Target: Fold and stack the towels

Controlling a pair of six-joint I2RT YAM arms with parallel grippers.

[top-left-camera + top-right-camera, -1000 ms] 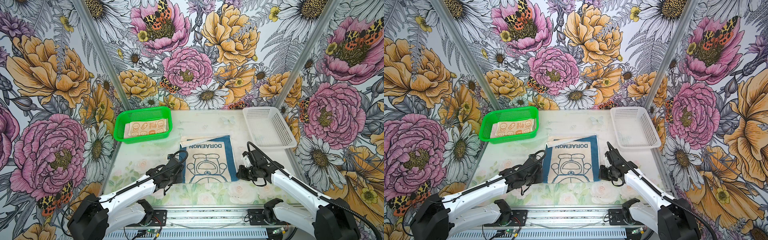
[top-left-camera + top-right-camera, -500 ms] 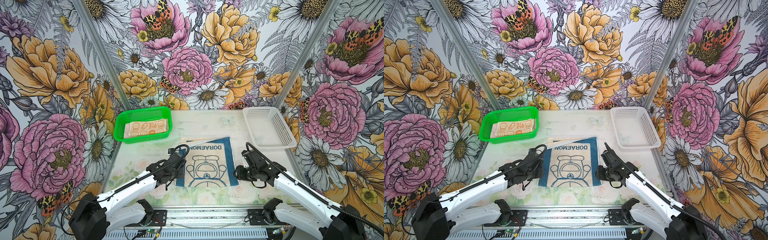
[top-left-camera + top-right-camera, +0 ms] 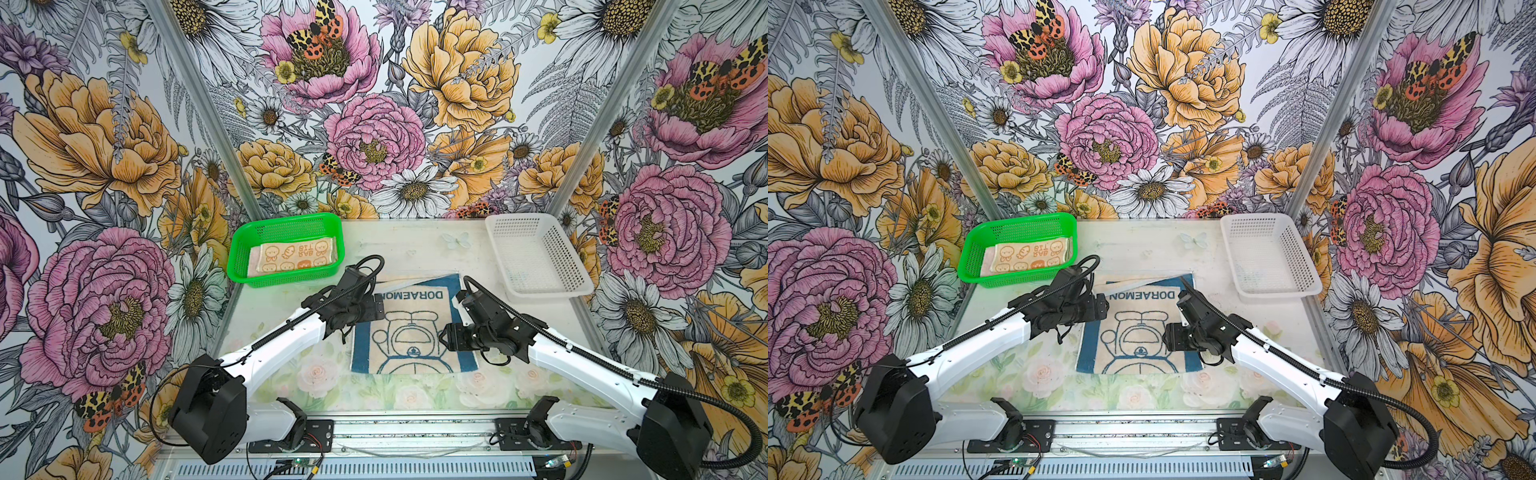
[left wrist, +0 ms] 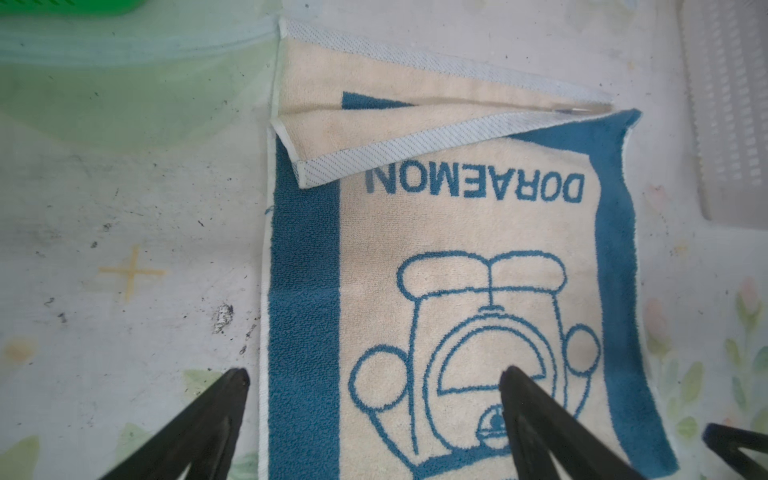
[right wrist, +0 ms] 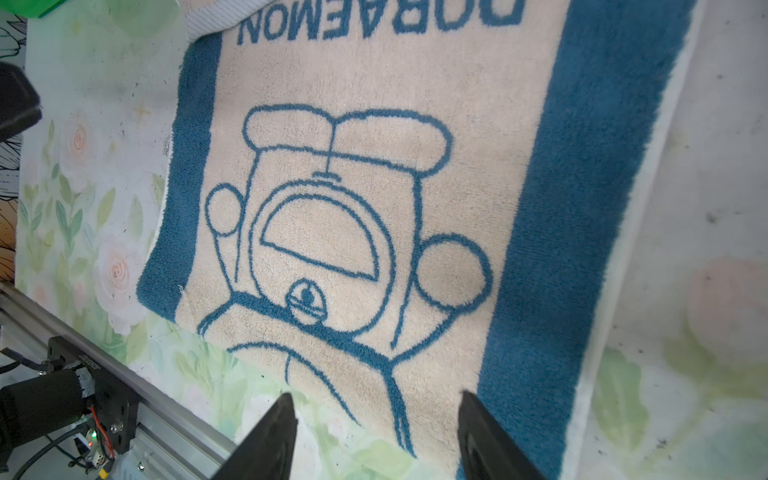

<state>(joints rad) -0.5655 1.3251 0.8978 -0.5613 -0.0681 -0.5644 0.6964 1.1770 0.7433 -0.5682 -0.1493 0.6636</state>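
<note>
Top views, Doraemon towel [image 3: 409, 332]: lies flat on the table [image 3: 399, 245], mid-front, with its lettering toward the far side.
Top views, left tool [image 3: 371, 311]: sits over the towel's left edge, beside the lettering, in both top views [image 3: 1098, 309].
Top views, right tool [image 3: 451, 336]: sits over the towel's right edge, a little nearer the front than the left one, in both top views [image 3: 1173, 336].
Top views, rabbit towel [image 3: 291, 257]: lies folded inside the green basket [image 3: 239, 266] at the far left, well apart from both tools.
Top views, white basket [image 3: 540, 257]: stands at the far right of the table.
Left wrist, tool state [image 4: 372, 374]: the fingers are spread wide with nothing between them.
Left wrist, towel relative to tool [image 4: 457, 232]: the towel's blue side band runs up between the fingers. One fingertip [image 4: 509, 376] is over the outline drawing and the other is over bare table. Two hemmed ends show at the far end, and a corner of the upper one is turned back.
Right wrist, tool state [image 5: 376, 397]: the fingers are parted and grip nothing.
Right wrist, towel relative to tool [image 5: 353, 166]: the towel's near edge passes between the fingers. One fingertip [image 5: 467, 399] is at the blue band's inner edge and the other is just off the cloth, over the table's flower print.
</note>
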